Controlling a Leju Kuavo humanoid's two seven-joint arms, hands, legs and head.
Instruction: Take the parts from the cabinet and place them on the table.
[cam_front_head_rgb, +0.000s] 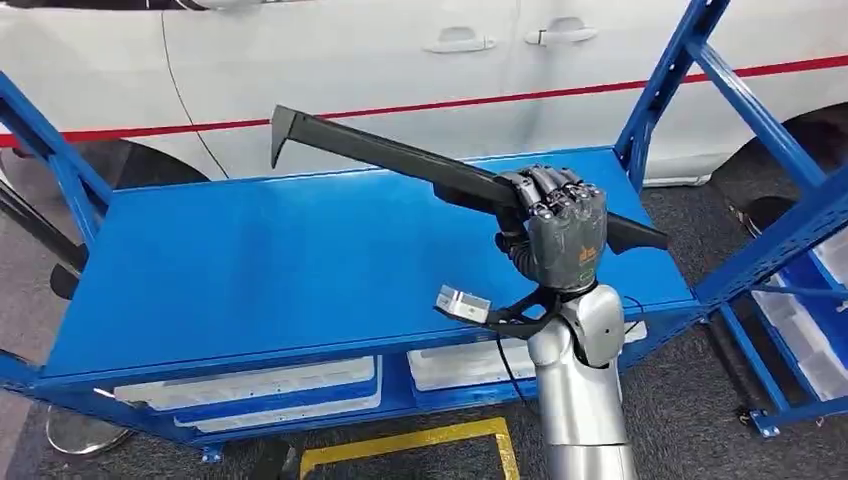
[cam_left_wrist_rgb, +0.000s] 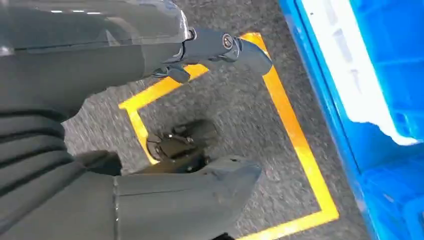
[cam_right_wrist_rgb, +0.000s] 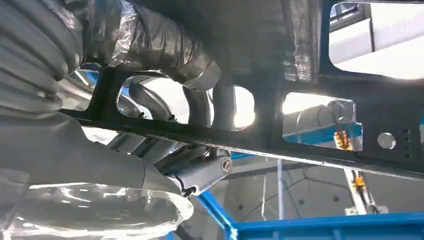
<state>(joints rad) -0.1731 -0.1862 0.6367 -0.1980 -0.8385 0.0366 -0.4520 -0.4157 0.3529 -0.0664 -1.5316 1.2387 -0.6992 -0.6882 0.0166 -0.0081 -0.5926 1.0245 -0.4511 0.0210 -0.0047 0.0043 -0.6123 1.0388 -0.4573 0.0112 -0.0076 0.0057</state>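
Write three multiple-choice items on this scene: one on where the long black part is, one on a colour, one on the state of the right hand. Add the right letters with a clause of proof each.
1. Where is the long black part?
A. Lying on the floor
B. Held above the blue table top
C. Inside a white bin

2. What colour is the stripe along the white car behind the table?
A. Red
B. Green
C. Yellow

3. What is the right hand doing?
A. Hanging open with nothing in it
B. Pressing flat on the table
C. Gripping the black part

Answers:
1 B: the head view shows the part raised over the table top, in the hand.
2 A: a red line runs along the car's doors.
3 C: its fingers are wrapped around the part near one end.
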